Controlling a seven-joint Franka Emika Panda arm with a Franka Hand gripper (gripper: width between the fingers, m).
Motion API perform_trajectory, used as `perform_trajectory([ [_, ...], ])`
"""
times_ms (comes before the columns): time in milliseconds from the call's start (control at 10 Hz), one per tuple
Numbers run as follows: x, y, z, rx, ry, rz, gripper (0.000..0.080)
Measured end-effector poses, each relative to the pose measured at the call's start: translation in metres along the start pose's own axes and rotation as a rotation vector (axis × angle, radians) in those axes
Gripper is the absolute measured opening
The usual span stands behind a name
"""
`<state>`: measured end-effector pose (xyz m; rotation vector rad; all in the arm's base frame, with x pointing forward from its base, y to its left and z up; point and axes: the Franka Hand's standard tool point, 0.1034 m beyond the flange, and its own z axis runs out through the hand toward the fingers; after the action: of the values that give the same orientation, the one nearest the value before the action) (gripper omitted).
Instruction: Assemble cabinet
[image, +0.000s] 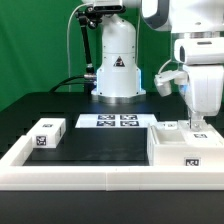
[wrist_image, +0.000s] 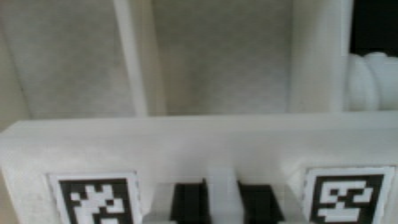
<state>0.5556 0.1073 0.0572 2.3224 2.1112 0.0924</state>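
Cabinet (image: 178, 143) sits on the table (image: 100, 150), to the exterior view's right of the marker board (image: 107, 121) and a little nearer the camera. It is tucked into the corner of the low white rim (image: 70, 172), likely so the rim braces it while parts go on. Gripper (image: 197, 124) hangs straight down over the cabinet's back edge, toward the end farther from the marker board. Wrist view is blurred. Two dark fingers (wrist_image: 187, 202) show low over a tagged white wall, with a pale strip between them. They pinch that strip. A small tagged block (image: 45, 134) lies well apart on the marker board's other side, apparently parked in reach for a later step.
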Motion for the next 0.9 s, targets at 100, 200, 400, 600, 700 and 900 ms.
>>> perform_trajectory([
  [100, 0.0, 0.006, 0.0, -0.006, 0.002, 0.003, 0.007],
  [200, 0.0, 0.007, 0.0, -0.002, 0.0, 0.004, 0.0071],
  [400, 0.0, 0.011, 0.0, 0.012, -0.007, 0.009, 0.0071],
  [600, 0.0, 0.018, 0.001, 0.019, -0.01, 0.016, 0.0071],
  [700, -0.001, 0.02, 0.001, 0.025, -0.013, 0.016, 0.0071],
  [900, -0.002, 0.021, 0.002, 0.061, -0.026, -0.022, 0.0071],
])
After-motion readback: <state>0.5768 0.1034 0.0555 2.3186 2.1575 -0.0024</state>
